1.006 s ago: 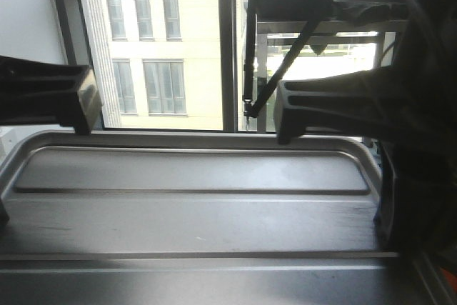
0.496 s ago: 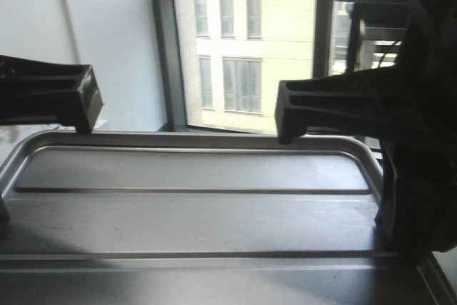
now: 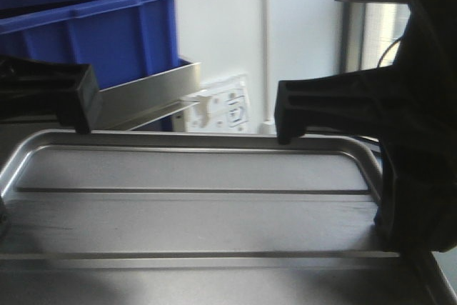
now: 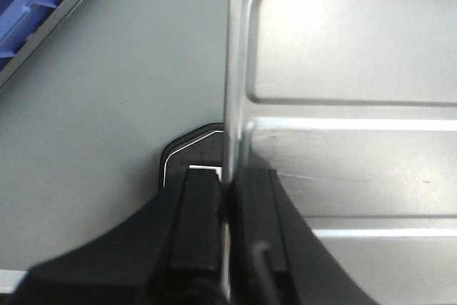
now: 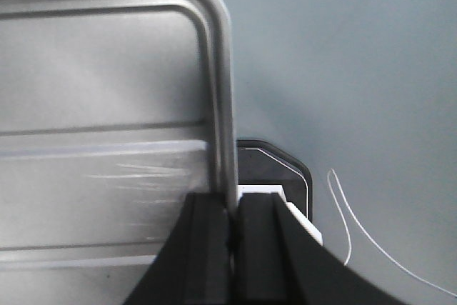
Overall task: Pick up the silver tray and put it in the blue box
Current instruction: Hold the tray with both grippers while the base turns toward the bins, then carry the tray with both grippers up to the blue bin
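Behind silver tray (image 3: 200,212), blue box (image 3: 93,33), interior hidden; left, right jaws clamped on tray rims.

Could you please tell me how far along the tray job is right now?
Done: the grasp; the left end effector and right end effector each clamp a side rim of the silver tray. In hand: bringing it to the blue box, visible ahead at upper left. Left: setting the tray inside the box and releasing.
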Robot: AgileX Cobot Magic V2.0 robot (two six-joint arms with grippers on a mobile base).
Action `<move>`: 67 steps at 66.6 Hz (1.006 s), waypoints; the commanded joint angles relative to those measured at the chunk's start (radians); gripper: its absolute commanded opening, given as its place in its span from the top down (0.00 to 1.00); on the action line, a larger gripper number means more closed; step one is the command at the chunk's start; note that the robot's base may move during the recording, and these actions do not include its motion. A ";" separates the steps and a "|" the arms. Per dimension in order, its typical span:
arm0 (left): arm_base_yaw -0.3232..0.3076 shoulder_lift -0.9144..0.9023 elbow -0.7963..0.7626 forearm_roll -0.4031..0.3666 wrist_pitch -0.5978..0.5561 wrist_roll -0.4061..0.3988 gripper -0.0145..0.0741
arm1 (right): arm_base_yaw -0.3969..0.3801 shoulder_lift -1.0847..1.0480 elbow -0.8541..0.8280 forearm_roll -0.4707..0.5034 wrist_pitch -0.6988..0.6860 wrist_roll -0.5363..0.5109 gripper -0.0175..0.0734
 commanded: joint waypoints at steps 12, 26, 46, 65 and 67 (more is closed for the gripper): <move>-0.007 -0.027 -0.027 0.015 -0.009 -0.008 0.84 | 0.000 -0.029 -0.025 -0.029 -0.005 0.000 0.75; -0.007 -0.027 -0.027 0.015 -0.009 -0.008 0.84 | 0.000 -0.029 -0.025 -0.029 -0.005 0.000 0.75; -0.007 -0.027 -0.027 0.015 -0.009 -0.008 0.84 | 0.000 -0.029 -0.025 -0.029 -0.005 0.000 0.75; -0.007 -0.027 -0.027 0.015 -0.009 -0.008 0.84 | 0.000 -0.029 -0.025 -0.029 -0.005 0.000 0.75; -0.007 -0.027 -0.027 0.015 -0.009 -0.008 0.84 | 0.000 -0.029 -0.025 -0.029 -0.005 0.000 0.75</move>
